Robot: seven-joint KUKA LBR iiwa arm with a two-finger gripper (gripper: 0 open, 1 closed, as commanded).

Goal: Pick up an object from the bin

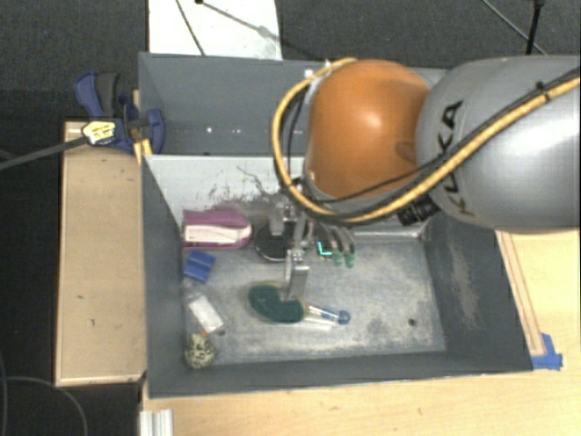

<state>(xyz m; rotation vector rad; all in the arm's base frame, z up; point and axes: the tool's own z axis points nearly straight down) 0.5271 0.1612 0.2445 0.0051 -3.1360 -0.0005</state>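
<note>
Camera view: gripper [297, 284] down at dark-green flat thing [272, 305], bin [399, 289] centre; spread or pinching, can't tell. Next, prob.: clamp, lift.

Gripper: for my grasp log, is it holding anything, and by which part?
Cannot tell: the gripper sits at the dark green pad, by its upper right edge.

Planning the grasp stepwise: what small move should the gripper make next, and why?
Probably ease straight down slightly: the gripper sits just over the dark teal flat piece mid-bin, which is not yet lifted, with a clear blue-capped tube close beside it.
</note>
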